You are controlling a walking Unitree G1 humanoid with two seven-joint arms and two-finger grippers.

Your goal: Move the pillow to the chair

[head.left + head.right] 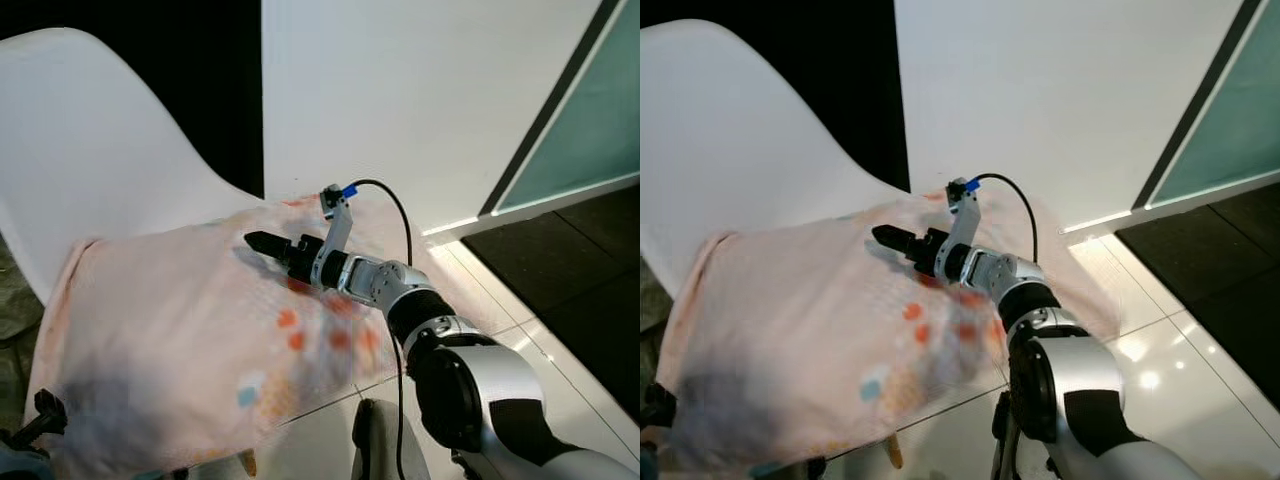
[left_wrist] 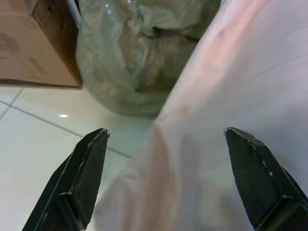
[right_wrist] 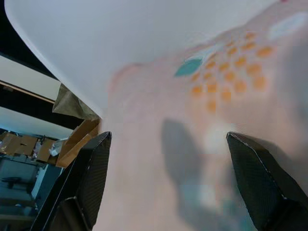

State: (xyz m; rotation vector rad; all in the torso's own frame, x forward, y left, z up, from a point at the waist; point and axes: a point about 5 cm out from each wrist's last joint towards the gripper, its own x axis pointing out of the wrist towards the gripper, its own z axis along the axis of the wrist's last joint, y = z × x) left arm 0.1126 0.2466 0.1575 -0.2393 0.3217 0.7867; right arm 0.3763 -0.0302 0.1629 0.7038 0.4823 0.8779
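Fingers on both the right gripper (image 1: 262,242) and left gripper (image 2: 166,139) are spread, released; nudge the pillow (image 1: 190,340) toward 11 o'clock, deeper onto the white chair (image 1: 100,160).

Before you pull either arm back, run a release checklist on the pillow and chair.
1. Pillow lies on the chair seat: ok.
2. Pillow's near edge hangs past the seat front; stable or not: cannot tell.
3. Right gripper is open above the pillow, gripping nothing: ok.
4. Left gripper is open at the pillow's edge, not pinching fabric: ok.
5. Right arm's cable hangs free of the pillow: ok.
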